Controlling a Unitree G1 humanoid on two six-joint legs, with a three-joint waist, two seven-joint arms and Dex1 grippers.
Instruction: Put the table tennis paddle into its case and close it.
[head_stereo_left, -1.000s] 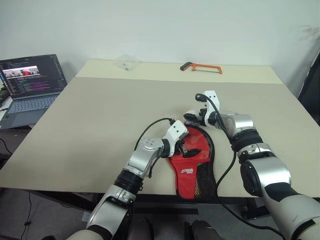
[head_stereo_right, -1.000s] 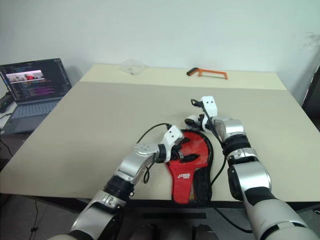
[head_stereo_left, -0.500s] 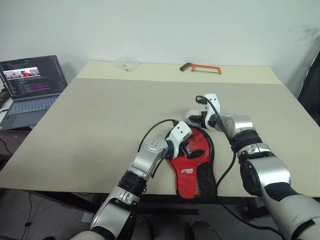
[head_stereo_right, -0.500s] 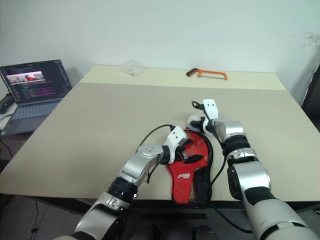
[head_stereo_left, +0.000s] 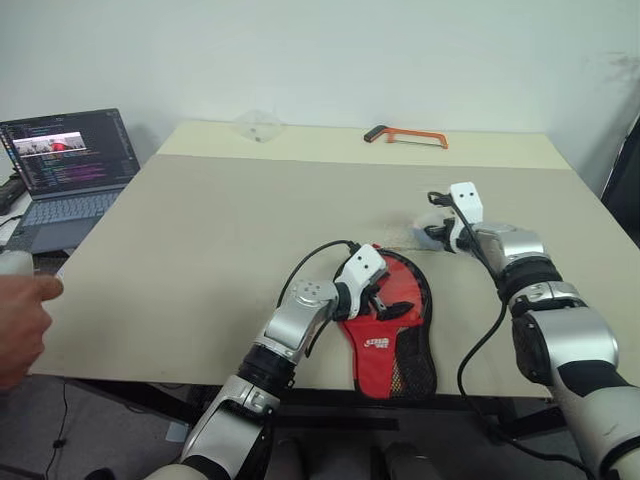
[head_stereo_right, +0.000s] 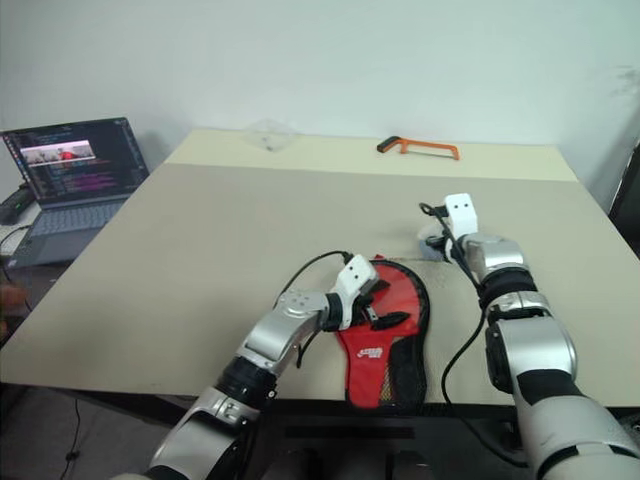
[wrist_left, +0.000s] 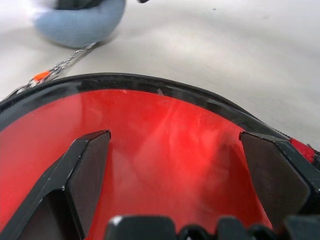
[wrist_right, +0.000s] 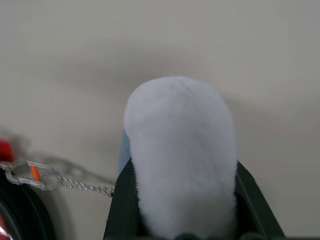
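Observation:
The case (head_stereo_left: 385, 345) lies flat near the table's front edge, red side with white lettering up and black mesh along its right. The paddle is hidden from view. My left gripper (head_stereo_left: 388, 303) hovers open just above the case's round red part (wrist_left: 165, 130), with its fingers (wrist_left: 85, 165) spread wide. Right of the case, my right gripper (head_stereo_left: 432, 232) is shut on a fluffy white and blue ball (wrist_right: 180, 150). A thin chain (wrist_right: 75, 184) runs from that ball back to the black rim of the case.
An orange hacksaw (head_stereo_left: 405, 136) and a clear plastic item (head_stereo_left: 255, 124) lie at the table's far edge. An open laptop (head_stereo_left: 65, 170) stands on a side table to the left. A person's hand (head_stereo_left: 20, 320) shows at the left edge.
My right gripper closed on the fluffy ball and carried it to the right, away from the case's top. A person's hand came in at the left. The left gripper stayed put.

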